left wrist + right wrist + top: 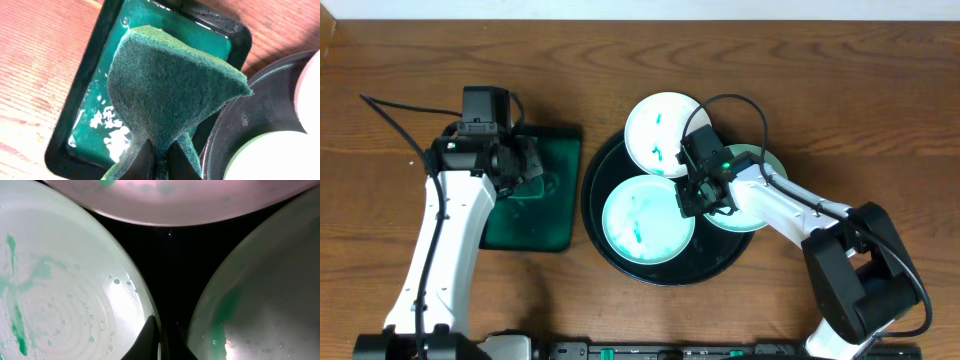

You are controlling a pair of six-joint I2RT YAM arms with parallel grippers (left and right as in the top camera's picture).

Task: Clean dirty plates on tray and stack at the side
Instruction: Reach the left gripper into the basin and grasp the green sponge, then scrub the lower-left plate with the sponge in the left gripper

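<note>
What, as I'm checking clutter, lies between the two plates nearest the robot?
Bare black tray and the right gripper, per the right wrist view, between the streaked plate and the other plate.

Reddish-brown wooden table (390,50) (grain running sideways), pale strip (640,8) along the far edge, even light

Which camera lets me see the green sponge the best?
The left wrist view: the sponge fills the frame, pinched in the left end effector above the small green tray. Overhead, the arm hides nearly all of it. The right wrist view shows only plates and the black tray.
</note>
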